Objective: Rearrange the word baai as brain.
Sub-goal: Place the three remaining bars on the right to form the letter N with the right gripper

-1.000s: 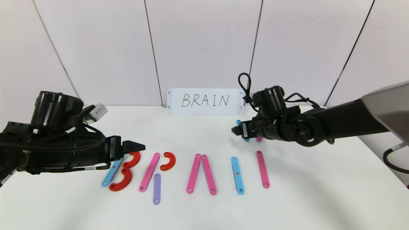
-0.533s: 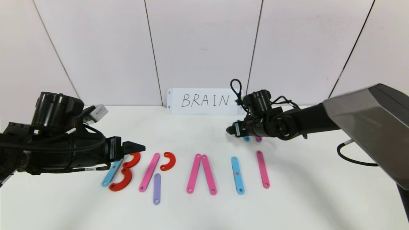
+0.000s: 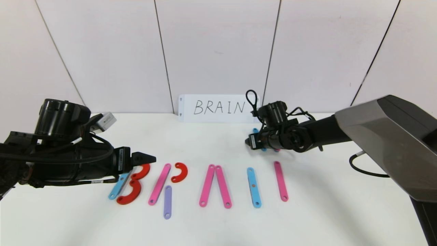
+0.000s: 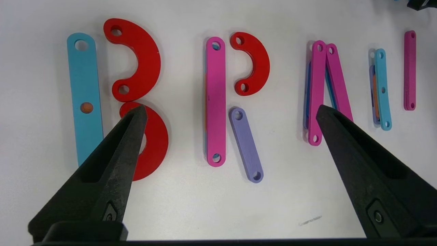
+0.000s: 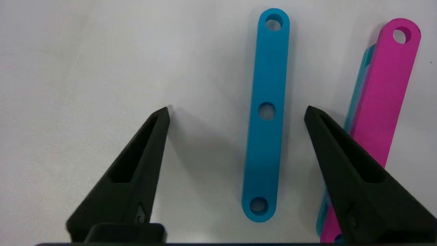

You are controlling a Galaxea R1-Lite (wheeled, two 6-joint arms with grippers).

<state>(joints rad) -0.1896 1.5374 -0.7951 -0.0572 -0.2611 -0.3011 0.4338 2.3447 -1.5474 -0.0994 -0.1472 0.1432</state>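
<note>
The word (image 3: pixel 191 184) lies flat on the white counter (image 3: pixel 307 212) at about 6 o'clock in the head view, its pieces spelling B, R, A, I and a lone pink stroke. The left tool (image 4: pixel 225 112) hovers over the B at 9 o'clock, prongs spread wide and gripping nothing. The right tool (image 5: pixel 235 112) sits at 2 o'clock, behind the word and near the white card (image 3: pixel 218 108) reading "BRAIN", its prongs apart, straddling a spare blue strip (image 5: pixel 264 116) without touching it. A spare pink strip (image 5: pixel 382 102) lies just beside, stacked on another blue piece.
</note>
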